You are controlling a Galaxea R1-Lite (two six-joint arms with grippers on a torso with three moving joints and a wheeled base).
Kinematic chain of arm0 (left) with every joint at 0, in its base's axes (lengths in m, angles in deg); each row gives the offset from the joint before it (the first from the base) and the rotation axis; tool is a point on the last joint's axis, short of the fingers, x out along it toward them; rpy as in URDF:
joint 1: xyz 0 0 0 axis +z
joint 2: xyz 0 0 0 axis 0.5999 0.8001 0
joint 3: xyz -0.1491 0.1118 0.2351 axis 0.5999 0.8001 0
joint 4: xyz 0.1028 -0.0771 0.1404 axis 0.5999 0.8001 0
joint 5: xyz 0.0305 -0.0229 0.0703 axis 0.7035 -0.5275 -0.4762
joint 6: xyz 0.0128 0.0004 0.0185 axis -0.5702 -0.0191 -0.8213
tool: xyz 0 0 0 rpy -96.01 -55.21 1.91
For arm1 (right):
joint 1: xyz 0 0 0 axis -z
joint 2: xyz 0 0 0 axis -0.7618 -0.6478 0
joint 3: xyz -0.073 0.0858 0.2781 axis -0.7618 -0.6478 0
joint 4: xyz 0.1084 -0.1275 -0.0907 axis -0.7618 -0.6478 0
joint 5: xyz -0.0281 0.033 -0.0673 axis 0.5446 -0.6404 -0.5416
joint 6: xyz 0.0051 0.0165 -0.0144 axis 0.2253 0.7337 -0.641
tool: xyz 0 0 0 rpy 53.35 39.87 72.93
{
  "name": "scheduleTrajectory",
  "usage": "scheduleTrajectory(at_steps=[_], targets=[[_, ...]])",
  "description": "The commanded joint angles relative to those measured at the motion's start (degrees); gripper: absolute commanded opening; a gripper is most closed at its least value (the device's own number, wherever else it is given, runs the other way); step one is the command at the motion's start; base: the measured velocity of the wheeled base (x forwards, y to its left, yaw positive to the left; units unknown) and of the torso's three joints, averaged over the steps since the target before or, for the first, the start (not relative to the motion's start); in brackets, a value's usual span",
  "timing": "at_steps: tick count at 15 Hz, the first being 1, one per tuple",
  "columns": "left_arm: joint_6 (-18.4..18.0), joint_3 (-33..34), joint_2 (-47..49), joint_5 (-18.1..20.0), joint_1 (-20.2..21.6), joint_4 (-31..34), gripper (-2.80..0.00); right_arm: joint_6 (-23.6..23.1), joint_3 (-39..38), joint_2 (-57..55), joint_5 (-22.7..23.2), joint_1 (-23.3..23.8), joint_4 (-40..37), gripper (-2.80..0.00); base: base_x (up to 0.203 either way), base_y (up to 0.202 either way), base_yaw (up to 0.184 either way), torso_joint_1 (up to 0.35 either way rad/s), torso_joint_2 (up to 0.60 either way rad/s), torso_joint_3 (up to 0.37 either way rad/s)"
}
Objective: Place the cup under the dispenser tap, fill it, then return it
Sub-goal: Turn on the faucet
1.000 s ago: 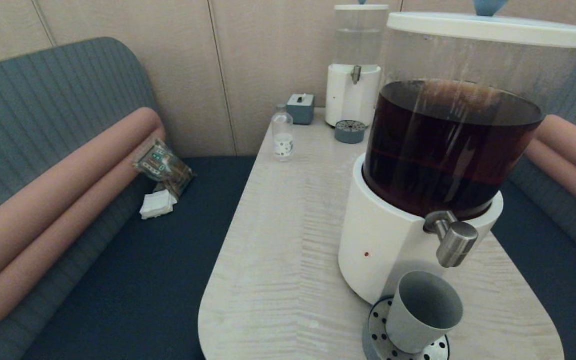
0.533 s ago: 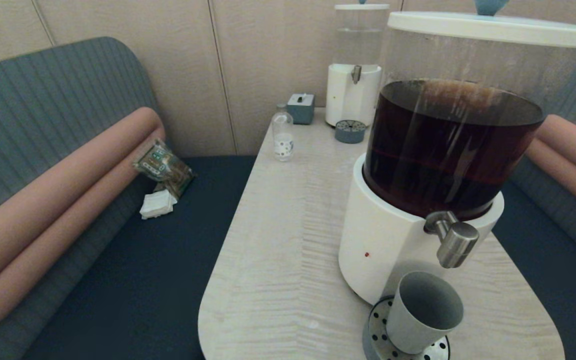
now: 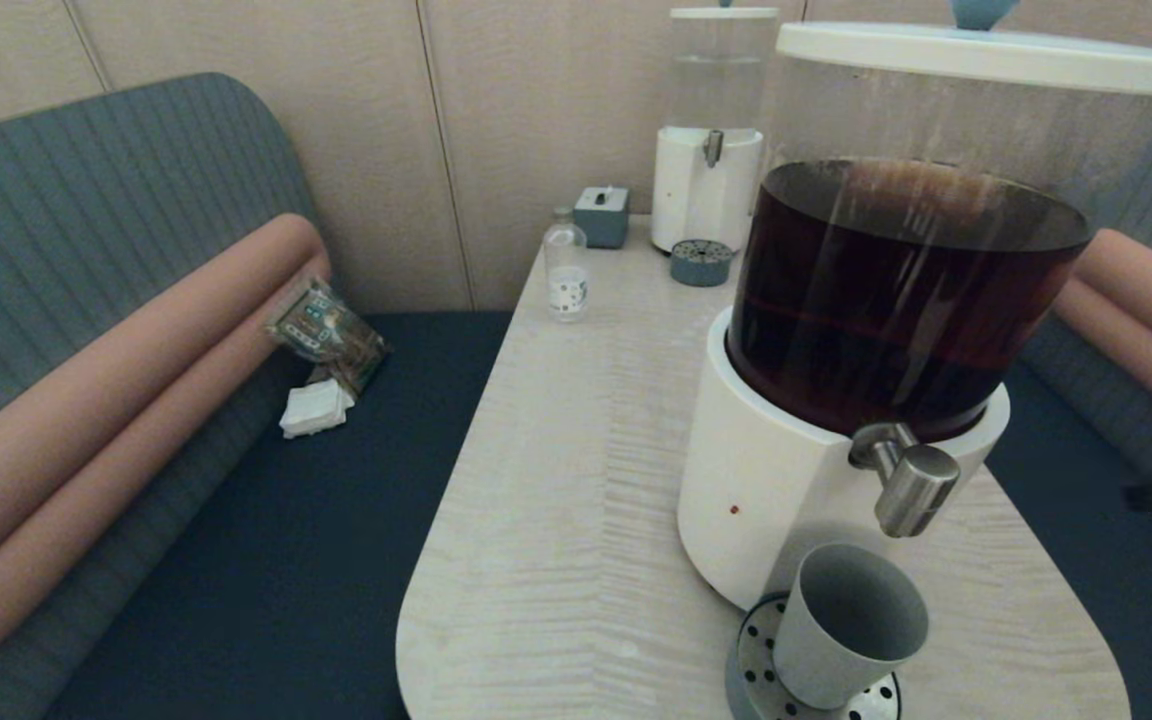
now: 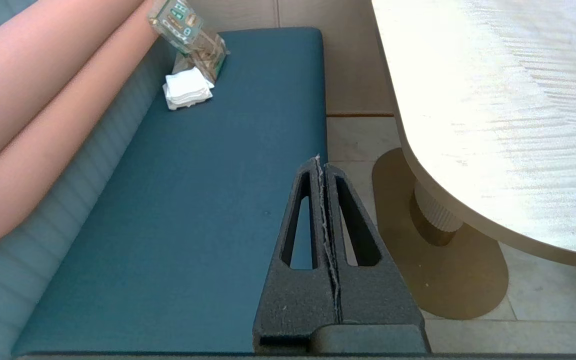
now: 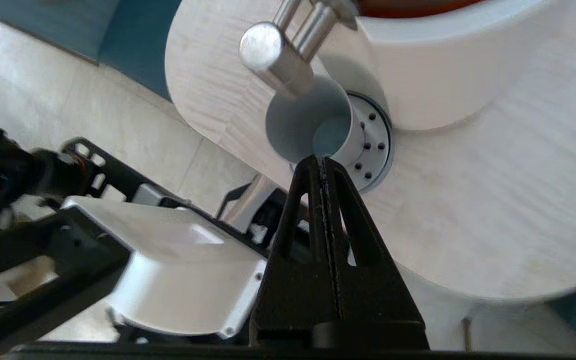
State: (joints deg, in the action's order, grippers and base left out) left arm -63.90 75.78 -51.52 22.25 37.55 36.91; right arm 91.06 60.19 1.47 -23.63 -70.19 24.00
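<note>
Pale wood-grain tabletop (image 3: 576, 480) with rounded end, set between two teal benches (image 3: 286, 560) with pink bolsters (image 3: 106, 400) against a beige panelled wall (image 3: 536, 100). The grey cup (image 3: 841, 625) stands on the perforated drip tray (image 3: 751, 670) directly beneath the steel dispenser tap (image 3: 911, 490). Right gripper (image 5: 322, 162), fingers pressed together and empty, hovers near the cup. Left gripper (image 4: 320, 162), likewise closed and empty, hangs over the bench beside the tabletop

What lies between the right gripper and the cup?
Nothing: in the right wrist view the shut right gripper points at the cup on the drip tray, with the dispenser and its tap right beside it.
</note>
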Motion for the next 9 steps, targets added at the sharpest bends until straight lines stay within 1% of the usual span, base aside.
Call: scheduleTrajectory(at_steps=[1, 3, 4, 9], targets=[[0.0, 0.0, 0.0, 0.0, 0.0, 0.0, -2.8, -1.7, -2.2, -1.1, 0.3, -0.3, 2.6, -2.8, 0.0, 0.0, 0.0, 0.0, 0.0, 0.0], [0.0, 0.0, 0.0, 0.0, 0.0, 0.0, -2.8, -6.6, -5.3, -0.7, 0.8, -0.5, 8.3, -2.8, 0.0, 0.0, 0.0, 0.0, 0.0, 0.0], [0.0, 0.0, 0.0, 0.0, 0.0, 0.0, -2.8, -8.5, -6.2, -1.0, 1.0, -0.6, 9.9, -2.8, 0.0, 0.0, 0.0, 0.0, 0.0, 0.0], [0.0, 0.0, 0.0, 0.0, 0.0, 0.0, -2.8, -9.1, -5.8, -4.9, 3.2, -0.6, 10.9, -2.8, 0.0, 0.0, 0.0, 0.0, 0.0, 0.0]])
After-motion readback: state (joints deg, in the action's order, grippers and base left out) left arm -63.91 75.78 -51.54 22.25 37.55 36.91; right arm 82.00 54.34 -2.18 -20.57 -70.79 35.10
